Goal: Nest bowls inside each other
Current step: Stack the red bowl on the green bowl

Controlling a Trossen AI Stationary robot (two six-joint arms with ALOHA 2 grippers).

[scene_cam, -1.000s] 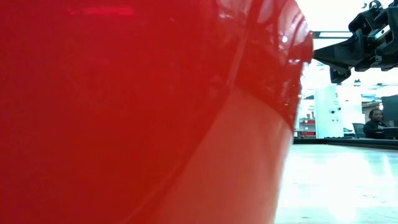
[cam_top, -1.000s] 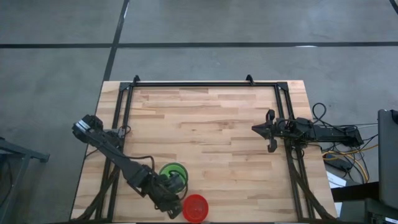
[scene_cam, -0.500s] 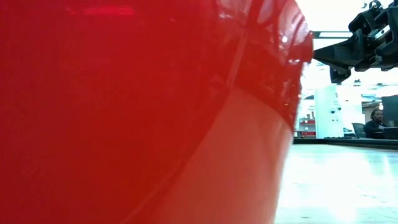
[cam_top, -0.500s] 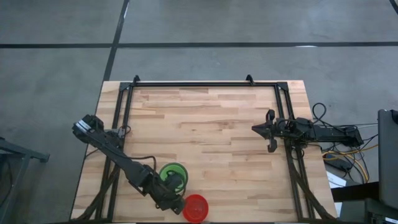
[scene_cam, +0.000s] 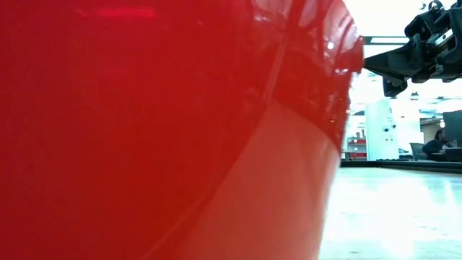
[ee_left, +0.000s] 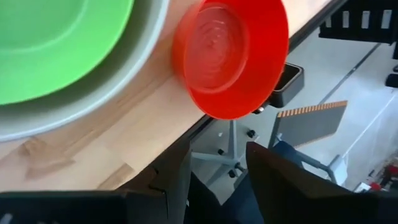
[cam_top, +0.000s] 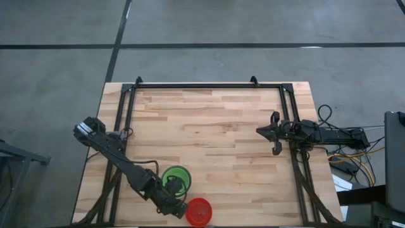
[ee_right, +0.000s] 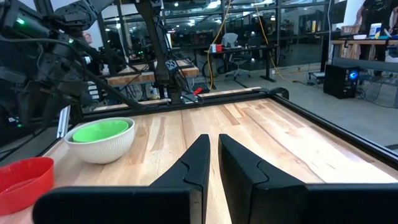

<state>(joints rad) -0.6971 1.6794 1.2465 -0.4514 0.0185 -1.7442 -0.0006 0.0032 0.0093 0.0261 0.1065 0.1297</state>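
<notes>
A green bowl [cam_top: 175,178] sits nested in a white bowl [ee_left: 93,106] near the table's near edge, left of the middle. A red bowl [cam_top: 200,211] stands on its base just right of them, at the very edge. My left gripper [cam_top: 178,207] hovers open over the edge between the two, the red bowl [ee_left: 230,56] ahead of its fingers and nothing between them. My right gripper [cam_top: 259,132] waits shut at the table's right side, far from the bowls. In the low view the red bowl's wall [scene_cam: 144,130] fills most of the picture.
A black frame rail [cam_top: 209,85] runs along the table's far side, with side rails down the left and right. Bare wood lies between the bowls and my right arm. A person [scene_cam: 437,141] sits far off in the room behind.
My left gripper has rolled about its own line and sunk a little beside the stacked bowls. It covers less of the green bowl than before. The bowls have stayed where they were.
</notes>
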